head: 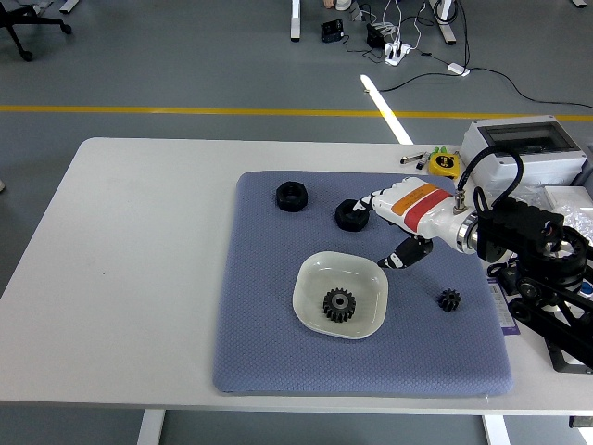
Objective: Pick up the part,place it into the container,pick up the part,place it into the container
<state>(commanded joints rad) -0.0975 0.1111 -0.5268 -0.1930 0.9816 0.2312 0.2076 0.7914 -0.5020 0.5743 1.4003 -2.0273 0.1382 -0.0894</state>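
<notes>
Head view: best to settle the right hand (384, 215) squarely over the small black gear (351, 214) near the mat's (269, 352) right edge, close around its sides, then lift straight before swinging to the bowl (310, 278). Fingers loosely apart, holding nothing, tips well above the mat. One gear (339, 304) already in the bowl, mid-mat; small gear (449, 299) near the right edge.

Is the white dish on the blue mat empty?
No, one black toothed gear lies inside the white dish, while the right hand is beyond its rim.
</notes>
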